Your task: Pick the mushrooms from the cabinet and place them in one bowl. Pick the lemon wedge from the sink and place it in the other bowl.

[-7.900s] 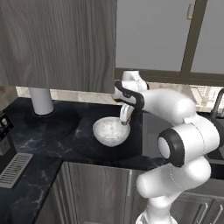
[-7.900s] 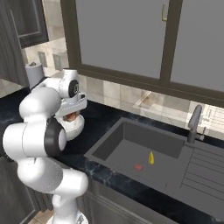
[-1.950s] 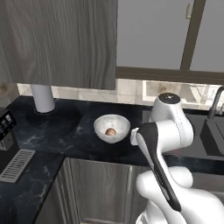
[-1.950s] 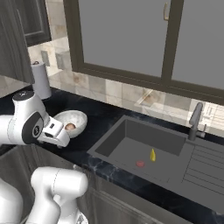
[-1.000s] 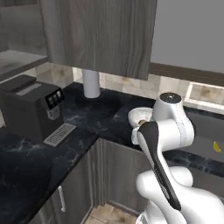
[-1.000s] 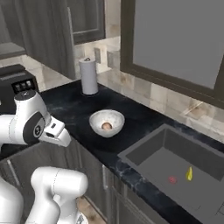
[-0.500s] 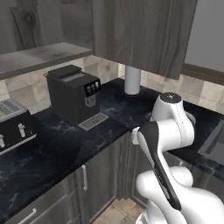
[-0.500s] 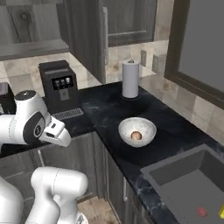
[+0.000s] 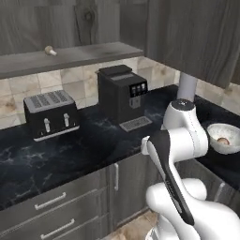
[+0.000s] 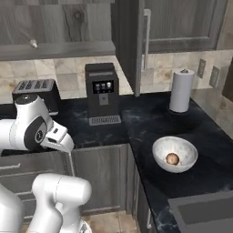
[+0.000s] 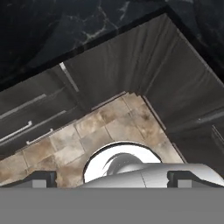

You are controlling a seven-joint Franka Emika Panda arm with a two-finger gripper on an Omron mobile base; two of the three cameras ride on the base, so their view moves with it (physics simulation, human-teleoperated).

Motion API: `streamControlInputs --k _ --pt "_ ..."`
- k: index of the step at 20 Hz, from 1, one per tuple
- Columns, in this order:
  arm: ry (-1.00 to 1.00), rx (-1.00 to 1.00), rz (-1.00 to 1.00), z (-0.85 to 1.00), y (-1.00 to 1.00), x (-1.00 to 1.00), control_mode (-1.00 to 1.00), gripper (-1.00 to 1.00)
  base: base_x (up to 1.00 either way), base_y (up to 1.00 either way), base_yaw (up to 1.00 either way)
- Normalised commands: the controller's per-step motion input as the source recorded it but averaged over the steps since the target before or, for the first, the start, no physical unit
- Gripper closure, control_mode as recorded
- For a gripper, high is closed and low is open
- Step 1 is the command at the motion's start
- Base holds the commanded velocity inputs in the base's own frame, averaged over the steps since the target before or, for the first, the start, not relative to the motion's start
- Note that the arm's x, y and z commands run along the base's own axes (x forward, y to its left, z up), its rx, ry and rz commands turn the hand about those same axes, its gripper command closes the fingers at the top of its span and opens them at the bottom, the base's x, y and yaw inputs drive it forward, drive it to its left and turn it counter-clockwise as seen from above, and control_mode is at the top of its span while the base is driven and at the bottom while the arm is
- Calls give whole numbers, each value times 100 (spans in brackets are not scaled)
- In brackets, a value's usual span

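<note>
Right base view swung from sink toward cabinet: second mushroom on shelf next; gripper wide open, empty.

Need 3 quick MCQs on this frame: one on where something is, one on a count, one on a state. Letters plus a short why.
1. Where is the second mushroom?
A. on the open cabinet shelf above the toaster
B. in the sink
C. on the coffee machine

2. How many mushrooms lie in the bowl?
A. none
B. one
C. three

3. How does the claw stand?
A. shut on a mushroom
B. shut on a lemon wedge
C. open, holding nothing

Answers: 1 A, it sits on the grey shelf over the toaster. 2 B, a single brown mushroom rests inside. 3 C, the hand view shows both fingertips wide apart with only floor and my own base and arm between them.
</note>
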Motion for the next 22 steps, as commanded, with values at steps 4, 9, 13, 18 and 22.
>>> streamControlInputs --k 4,9,13,18,22 --pt "0 0 0 0 0 0 100 -100 14 0 50" --pt "0 0 0 0 0 0 100 -100 0 0 50" --pt "0 0 0 0 0 0 100 -100 41 -1 37" --pt "0 0 0 0 0 0 100 -100 20 5 4" --pt "0 0 0 0 0 0 100 -100 0 0 0"
